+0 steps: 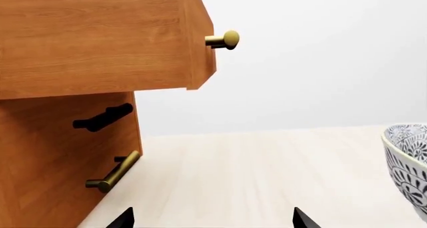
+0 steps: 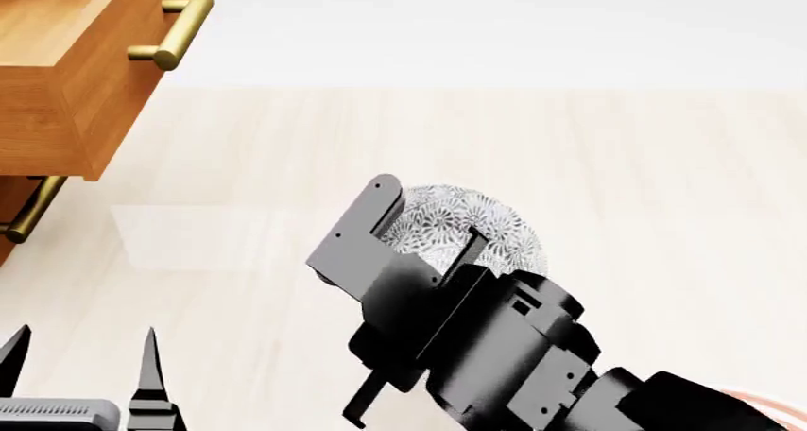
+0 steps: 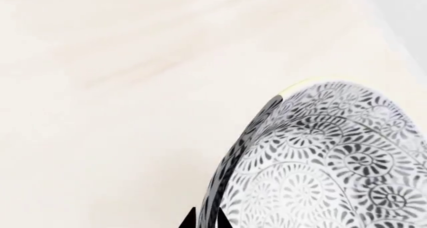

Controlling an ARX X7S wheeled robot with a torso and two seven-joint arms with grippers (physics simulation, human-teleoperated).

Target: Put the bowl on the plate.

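The right gripper (image 2: 422, 237) reaches in over the pale wooden table (image 2: 656, 176) and sits against the bowl (image 2: 486, 228), whose grey-black floral pattern shows past the black arm near the middle of the head view. In the right wrist view the bowl (image 3: 333, 163) fills the lower corner, and the 2 dark fingertips (image 3: 203, 220) lie pressed to either side of its rim — the gripper is closed on the bowl's edge. Whether the bowl rests on the table or is lifted off it is hard to tell from these angles.

The left gripper (image 2: 82, 360) sits low at the head view's left edge, its 2 pointed fingers spread apart with nothing between them; the left wrist view shows the same gap (image 1: 213, 219) over bare tabletop, with the bowl (image 1: 408, 163) off to one side.

A wooden cabinet (image 1: 60, 138) stands at the table's left — 1 drawer (image 2: 70, 58) pulled out, with a brass bar handle (image 2: 173, 32). A curved reddish sliver (image 2: 776, 407) shows at the head view's lower right corner, probably the plate's rim.
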